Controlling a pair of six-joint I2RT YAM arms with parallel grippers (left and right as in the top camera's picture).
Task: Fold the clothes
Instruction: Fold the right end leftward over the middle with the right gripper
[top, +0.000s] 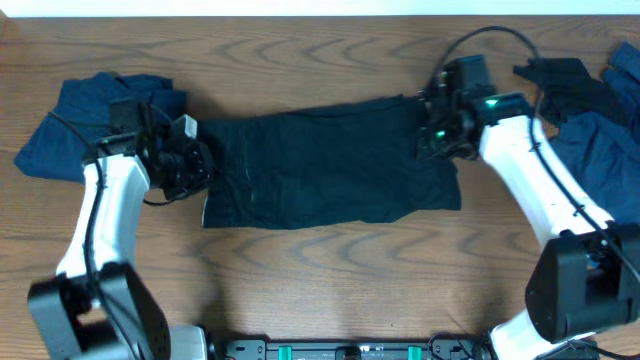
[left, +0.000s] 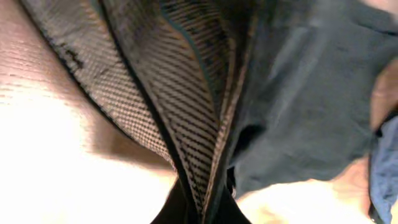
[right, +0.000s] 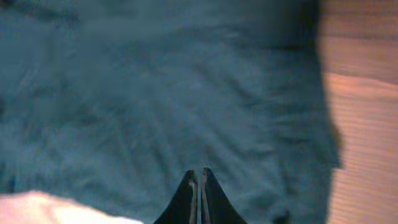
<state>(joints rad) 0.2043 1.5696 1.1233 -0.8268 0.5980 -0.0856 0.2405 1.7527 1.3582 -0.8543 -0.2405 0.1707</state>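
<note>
So the black shorts (top: 330, 170) are being held spread flat across the middle of the table (top: 330, 290). Their left edge is being pinched by the left gripper (left: 199, 208), which is clamped on the cloth. Slightly farther, at the right edge, the right gripper (right: 199, 186) is being pressed closed over the fabric, though whether it's pinching any can't be told. A blue garment (top: 85, 125) is being left bunched far left, and a dark-blue pile (top: 600, 120) far right.

Navy clothes (top: 605, 140) at the table's (top: 320, 275) right edge are cut off by the frame; black shorts (right: 155, 93) blur in the right wrist view.
</note>
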